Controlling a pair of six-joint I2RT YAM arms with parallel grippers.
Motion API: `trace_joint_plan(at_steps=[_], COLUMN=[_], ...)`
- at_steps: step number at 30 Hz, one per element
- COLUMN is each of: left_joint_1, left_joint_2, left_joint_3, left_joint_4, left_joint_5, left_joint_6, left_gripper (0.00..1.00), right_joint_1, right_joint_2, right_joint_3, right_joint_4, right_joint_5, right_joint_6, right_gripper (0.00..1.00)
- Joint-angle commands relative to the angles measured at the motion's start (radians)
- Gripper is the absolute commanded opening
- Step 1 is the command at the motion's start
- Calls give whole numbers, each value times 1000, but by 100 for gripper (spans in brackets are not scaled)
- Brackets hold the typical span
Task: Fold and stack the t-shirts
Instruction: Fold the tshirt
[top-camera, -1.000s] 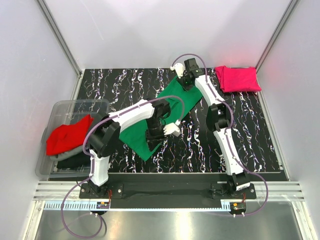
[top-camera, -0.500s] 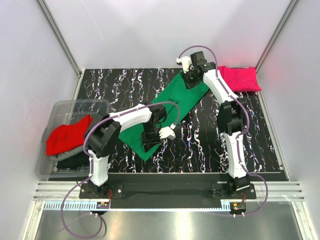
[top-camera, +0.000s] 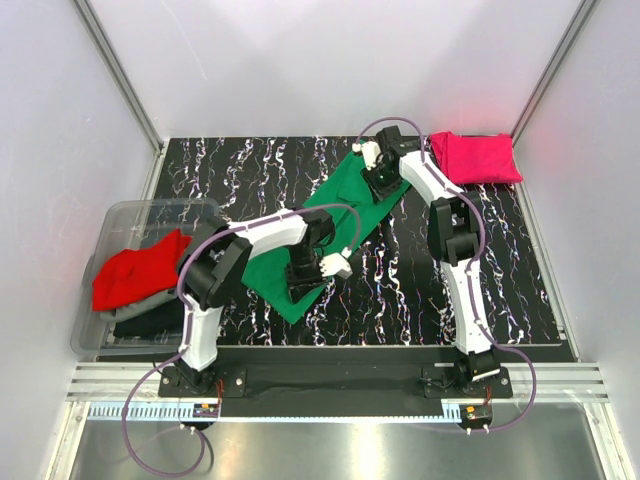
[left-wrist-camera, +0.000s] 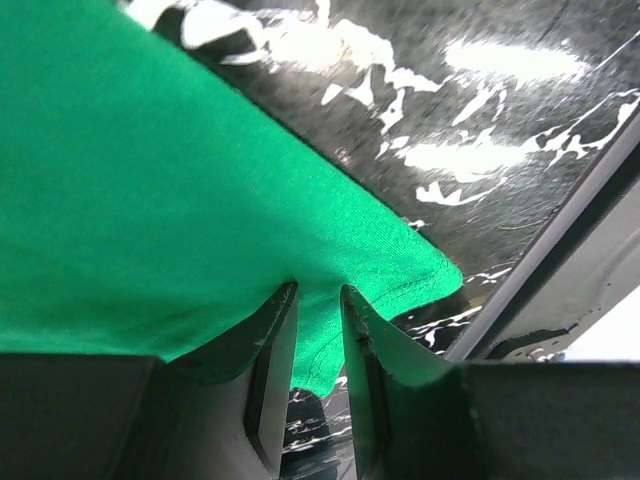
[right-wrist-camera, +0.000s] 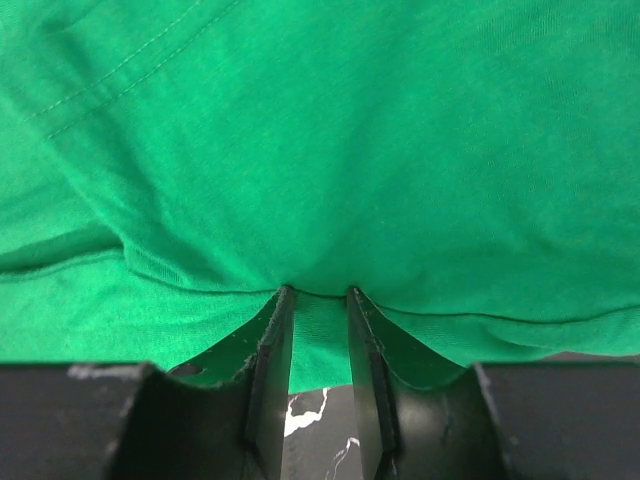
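The green t-shirt (top-camera: 345, 195) lies stretched diagonally across the desk (top-camera: 250, 170). The left tool (left-wrist-camera: 318, 300), on an arm bent sharply at the elbow, rests part open on the shirt near its near corner. The right tool (right-wrist-camera: 317, 300) (arm stretched far forward, wrist folded down) is part open over its far part.

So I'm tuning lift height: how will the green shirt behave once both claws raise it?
Probably floppy: the green shirt wrinkles where the right claw rests part open on it. It would likely sag between grips, since the left claw is part open near the opposite corner. Thin knit suggests it is light.
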Motion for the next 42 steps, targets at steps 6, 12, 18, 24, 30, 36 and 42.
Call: trace_joint_plan(at_steps=[6, 12, 18, 24, 30, 36, 42], left_joint_1=[-95, -154, -208, -202, -202, -202, -202], left_joint_2=[126, 218, 261, 137, 46, 108, 151], left_joint_3=[95, 244, 380, 416, 373, 311, 235], left_joint_4=[28, 22, 0, -84, -81, -28, 66], left_joint_5=[77, 92, 88, 40, 8, 34, 48], left_joint_6=[-21, -47, -72, -78, -73, -73, -93], left_gripper=[30, 31, 31, 31, 32, 31, 30], right_joint_1=[2, 10, 30, 31, 13, 7, -22], right_joint_2=[127, 253, 253, 56, -60, -16, 60], right_joint_3=[157, 368, 461, 347, 266, 224, 252], right_joint_4=[-13, -30, -22, -25, -22, -27, -28], right_joint_5=[32, 54, 57, 55, 25, 17, 0], right_joint_6=[-54, -80, -74, -63, -17, -3, 9], right_gripper=[35, 36, 37, 39, 40, 40, 38])
